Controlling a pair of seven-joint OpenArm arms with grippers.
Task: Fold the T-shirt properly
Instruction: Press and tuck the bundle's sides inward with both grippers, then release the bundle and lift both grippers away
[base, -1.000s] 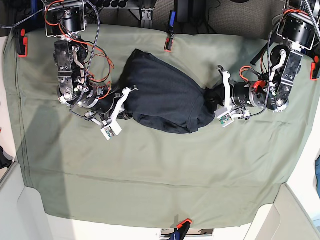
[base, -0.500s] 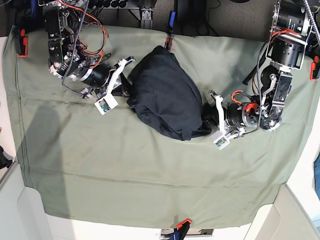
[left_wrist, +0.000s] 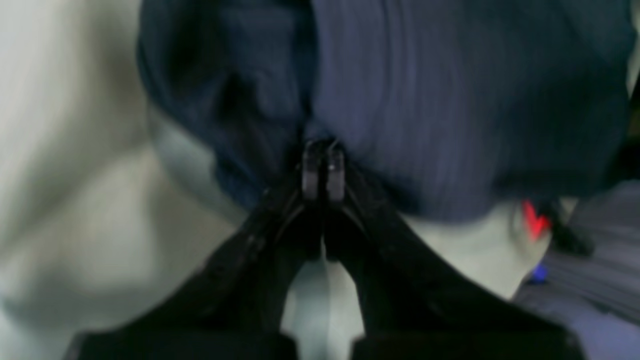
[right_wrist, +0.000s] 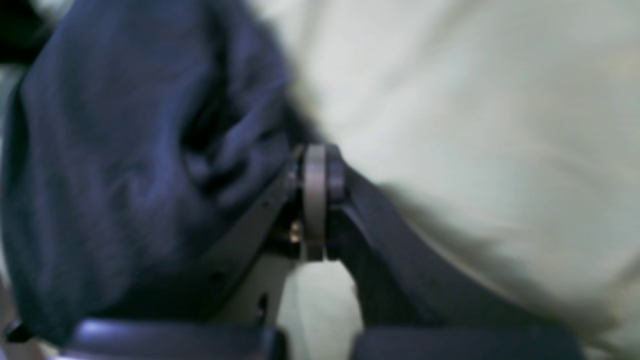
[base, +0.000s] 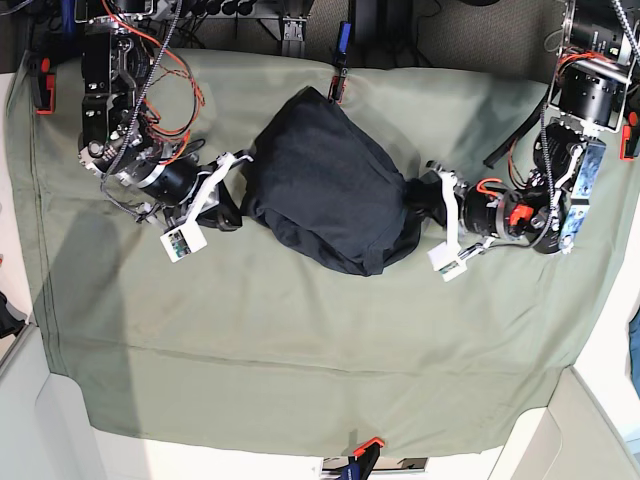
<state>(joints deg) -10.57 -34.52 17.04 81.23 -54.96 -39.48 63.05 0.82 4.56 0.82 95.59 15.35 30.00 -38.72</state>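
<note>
Pinching dark fabric, the left gripper (left_wrist: 322, 167) was clenched on the T-shirt (left_wrist: 450, 100); in the right wrist view the right gripper (right_wrist: 315, 172) gripped the shirt's bunched edge likewise; from base, the T-shirt lay mid-cloth on the green sheet (base: 300, 350) between both arms.

The T-shirt (base: 330, 190) was a plain dark navy, near black from above, with no print; close up in the left wrist view it showed fine ribbed lines in a bluer tone. The cloth sheet (base: 300, 350) under it was a pale sage green, unpatterned. The left tool (left_wrist: 322, 167) and the right tool (right_wrist: 315, 172) were black. Red and orange wires (base: 185, 90) ran along the right arm. Clamps (base: 337, 88) at the sheet's edge were orange-red.
</note>
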